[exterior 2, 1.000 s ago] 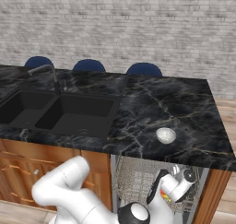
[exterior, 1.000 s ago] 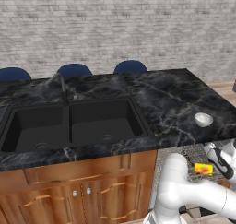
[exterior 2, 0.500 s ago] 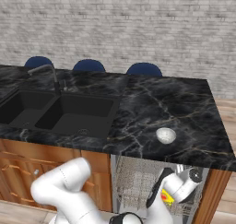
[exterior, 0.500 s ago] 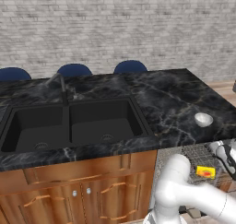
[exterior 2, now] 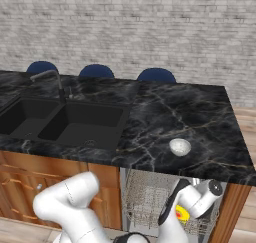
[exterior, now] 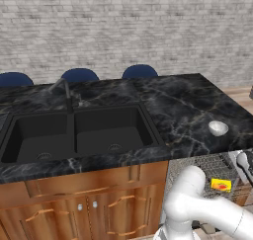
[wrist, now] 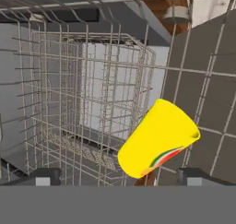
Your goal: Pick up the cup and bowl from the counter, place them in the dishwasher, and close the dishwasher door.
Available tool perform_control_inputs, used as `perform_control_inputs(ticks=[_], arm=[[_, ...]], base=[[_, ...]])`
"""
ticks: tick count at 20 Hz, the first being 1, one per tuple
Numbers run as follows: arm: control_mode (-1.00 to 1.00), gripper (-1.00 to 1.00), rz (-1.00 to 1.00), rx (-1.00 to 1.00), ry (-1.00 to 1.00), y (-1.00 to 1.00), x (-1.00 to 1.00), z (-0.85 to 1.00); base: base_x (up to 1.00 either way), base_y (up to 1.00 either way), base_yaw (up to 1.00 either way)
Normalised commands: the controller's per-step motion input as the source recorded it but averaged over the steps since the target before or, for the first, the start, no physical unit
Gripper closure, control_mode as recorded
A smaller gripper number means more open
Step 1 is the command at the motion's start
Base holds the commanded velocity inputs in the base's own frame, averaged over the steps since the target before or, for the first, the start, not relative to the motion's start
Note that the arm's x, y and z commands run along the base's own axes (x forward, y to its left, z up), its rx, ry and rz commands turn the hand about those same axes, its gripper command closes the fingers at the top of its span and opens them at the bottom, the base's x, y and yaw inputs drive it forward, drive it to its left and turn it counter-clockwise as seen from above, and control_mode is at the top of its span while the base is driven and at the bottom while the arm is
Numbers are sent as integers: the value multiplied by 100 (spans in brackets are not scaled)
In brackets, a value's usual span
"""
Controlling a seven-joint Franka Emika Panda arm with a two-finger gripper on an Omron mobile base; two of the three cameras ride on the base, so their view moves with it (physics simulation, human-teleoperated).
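Here the yellow cup (wrist: 157,138) lies tilted in the dishwasher's wire rack (wrist: 87,98), mouth aimed upper-right, beyond the gripper's (wrist: 117,176) released jaws.

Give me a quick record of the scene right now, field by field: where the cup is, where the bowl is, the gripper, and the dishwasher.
cup: yellow cup lying tilted among the wires of the rack, beyond the fingertips, not gripped
bowl: small white bowl on the counter, right of the sink
gripper: gripper open, down inside the dishwasher
dishwasher: open, rack visible under the counter edge
left to do: bowl, then door
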Motion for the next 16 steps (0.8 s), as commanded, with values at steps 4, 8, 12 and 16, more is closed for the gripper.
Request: perform_control_inputs(ticks=[4, 8, 12, 16], arm=[[-100, -100, 0, 6, -3, 0, -50, 66], [-100, -100, 0, 1, -5, 0, -80, 31], [-100, -100, 0, 0, -6, 0, -80, 14], [-100, -100, 0, 1, -6, 0, -56, 60]], base=[[0, 0, 0], [0, 0, 0], [0, 0, 0], [0, 0, 0]])
